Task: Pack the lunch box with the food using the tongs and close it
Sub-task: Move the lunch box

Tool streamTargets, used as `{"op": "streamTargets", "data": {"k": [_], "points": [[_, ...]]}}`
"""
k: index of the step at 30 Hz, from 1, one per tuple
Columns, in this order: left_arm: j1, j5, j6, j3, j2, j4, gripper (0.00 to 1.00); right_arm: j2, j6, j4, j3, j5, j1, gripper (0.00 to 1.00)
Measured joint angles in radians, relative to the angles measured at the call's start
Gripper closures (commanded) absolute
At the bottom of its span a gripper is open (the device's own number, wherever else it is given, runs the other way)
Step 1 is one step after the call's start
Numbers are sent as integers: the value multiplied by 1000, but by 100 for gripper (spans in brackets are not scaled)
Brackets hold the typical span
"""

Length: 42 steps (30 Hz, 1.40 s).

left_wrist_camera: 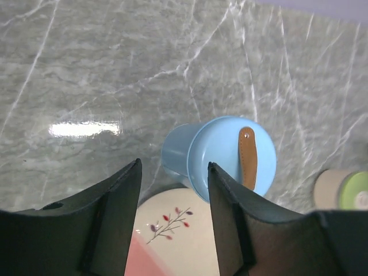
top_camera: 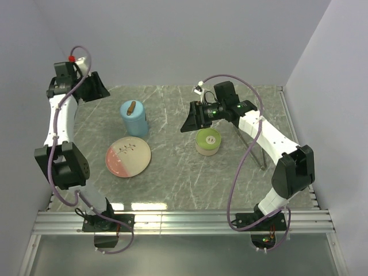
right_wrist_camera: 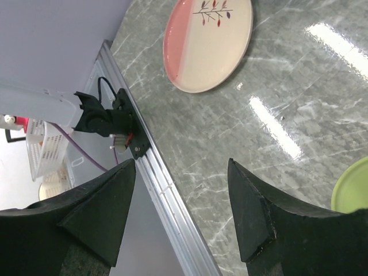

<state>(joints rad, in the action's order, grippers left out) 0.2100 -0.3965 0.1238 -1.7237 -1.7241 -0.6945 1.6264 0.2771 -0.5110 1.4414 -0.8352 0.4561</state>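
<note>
Both claws stand with their fingers apart and nothing between them. The left claw (top_camera: 99, 89) is at a middling spread and hangs over the far left corner of the counter (top_camera: 190, 178), near the lunch box but clear of it. Its wrist view looks down past the dark fingers onto a blue box and a plate rim. The right claw (top_camera: 188, 122) is spread wider. It sits near the middle of the counter, just beside the far-left side of a green-lidded tub, and its fingers are not around the tub.

The grey marbled counter carries everything. The pink-and-cream plate (top_camera: 128, 157) lies flat toward the near left, with a small painted sprig on its cream half.

Just beyond the plate stands the lunch box (top_camera: 134, 118), a light blue round container. It is upright with its lid on, and it stands near the plate; whether they touch, I cannot tell.

The green-lidded tub (top_camera: 207, 141), beige-walled and round, stands upright right of centre with its lid on, well apart from the plate and the blue box.

The tongs (top_camera: 260, 156) lie on the counter to the right of the tub as thin rods, partly hidden under the right forearm.

A brown strap (left_wrist_camera: 248, 155) lies across the blue lid.
</note>
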Motion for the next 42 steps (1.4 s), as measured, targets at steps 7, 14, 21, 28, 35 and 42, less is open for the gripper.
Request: {"op": "streamTargets", "data": {"k": [7,14,21,28,35,42], "points": [[85,-112,251,189,1,139,44,0,-6,-8,0,-10,-10,27],[114,-146,620,556,14,434,42,1,-11,-13,0,-24,-21,27],[129,-176,850,710,12,785,44,1,-21,-23,-2,-27,-32,27],[124,-243,990,735,-119,1086,42,1,-43,-48,-2,-29,-47,27],[56,-253,1050,772,-160,1215,41,1,-72,-75,-29,-26,-82,28],[-86,-250,1077,776,-174,1281,40,1,-102,-119,-64,-22,-117,28]]}}
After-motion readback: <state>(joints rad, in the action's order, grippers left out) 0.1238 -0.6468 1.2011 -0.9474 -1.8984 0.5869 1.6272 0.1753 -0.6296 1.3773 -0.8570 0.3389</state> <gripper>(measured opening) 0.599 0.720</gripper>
